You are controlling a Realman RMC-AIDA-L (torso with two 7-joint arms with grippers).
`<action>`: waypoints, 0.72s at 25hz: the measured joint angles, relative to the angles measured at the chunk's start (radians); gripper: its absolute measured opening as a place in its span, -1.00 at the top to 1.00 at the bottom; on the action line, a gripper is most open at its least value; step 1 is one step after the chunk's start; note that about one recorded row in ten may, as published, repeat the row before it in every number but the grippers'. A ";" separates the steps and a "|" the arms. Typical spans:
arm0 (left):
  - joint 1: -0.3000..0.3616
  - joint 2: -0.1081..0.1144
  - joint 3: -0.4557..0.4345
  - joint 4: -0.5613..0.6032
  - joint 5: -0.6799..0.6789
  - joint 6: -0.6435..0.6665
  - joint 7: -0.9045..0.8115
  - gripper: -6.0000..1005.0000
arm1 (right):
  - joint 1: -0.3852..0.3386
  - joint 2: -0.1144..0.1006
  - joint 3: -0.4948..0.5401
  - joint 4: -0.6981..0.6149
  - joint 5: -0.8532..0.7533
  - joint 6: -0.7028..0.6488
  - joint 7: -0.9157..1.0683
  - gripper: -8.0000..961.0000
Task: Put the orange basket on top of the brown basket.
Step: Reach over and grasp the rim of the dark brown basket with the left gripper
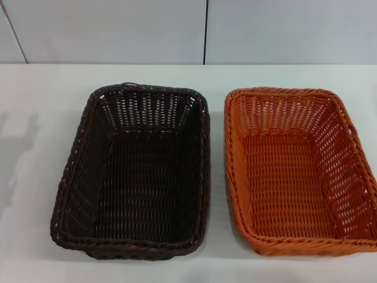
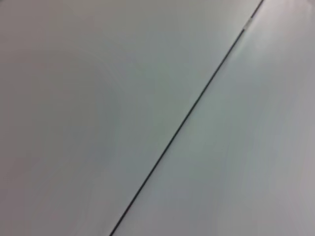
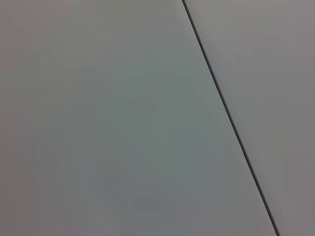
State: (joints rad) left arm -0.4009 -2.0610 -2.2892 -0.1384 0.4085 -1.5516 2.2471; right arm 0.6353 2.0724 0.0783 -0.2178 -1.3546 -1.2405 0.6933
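In the head view, nearest the robot, the white table (image 1: 35, 253) runs bare along its front edge. On it stand the two baskets side by side, both upright and open upward, their long sides running away from the robot. The brown basket (image 1: 134, 171) sits on the robot's left, the orange basket (image 1: 300, 171) on its right, cut off at the right edge of the picture. A narrow strip of table shows between their rims, so they are just beside each other but apart. Neither basket holds anything, and the orange one rests on the table, not on the brown one. A faint shadow falls on the table at the far left. Beyond the baskets the table ends at a pale panelled wall (image 1: 118, 29) with a dark vertical seam (image 1: 205, 29).

Only the head view shows the baskets and table. The left wrist view shows a plain pale panel crossed by a thin dark seam (image 2: 187, 118), and the right wrist view a similar panel and seam (image 3: 226, 108). No gripper appears in any view, so their finger state is not visible.
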 joint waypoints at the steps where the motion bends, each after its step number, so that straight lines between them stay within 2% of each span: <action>1: 0.001 0.001 0.008 -0.005 0.000 0.001 -0.002 -0.68 | 0.000 0.000 0.000 0.000 0.000 0.000 0.000 -0.20; 13: 0.003 0.003 0.015 -0.008 0.001 0.009 -0.044 -0.68 | -0.002 0.000 0.000 0.005 0.000 0.000 0.000 -0.20; 15: 0.004 0.008 0.037 -0.030 0.002 0.029 -0.064 -0.68 | -0.002 0.000 0.000 0.007 0.000 -0.002 0.000 -0.20; 16: 0.005 0.010 0.057 -0.055 0.005 0.057 -0.078 -0.68 | -0.002 0.000 0.000 0.008 0.000 -0.004 0.000 -0.20; 17: 0.005 0.020 0.118 -0.149 0.026 0.180 -0.145 -0.68 | -0.002 0.000 -0.001 0.009 0.000 -0.005 0.000 -0.20; 18: 0.005 0.020 0.118 -0.149 0.026 0.180 -0.145 -0.68 | -0.002 0.000 -0.003 0.009 0.000 -0.006 0.000 -0.20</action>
State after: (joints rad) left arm -0.3955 -2.0406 -2.1713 -0.2871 0.4347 -1.3713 2.1020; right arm 0.6334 2.0724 0.0757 -0.2090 -1.3546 -1.2462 0.6934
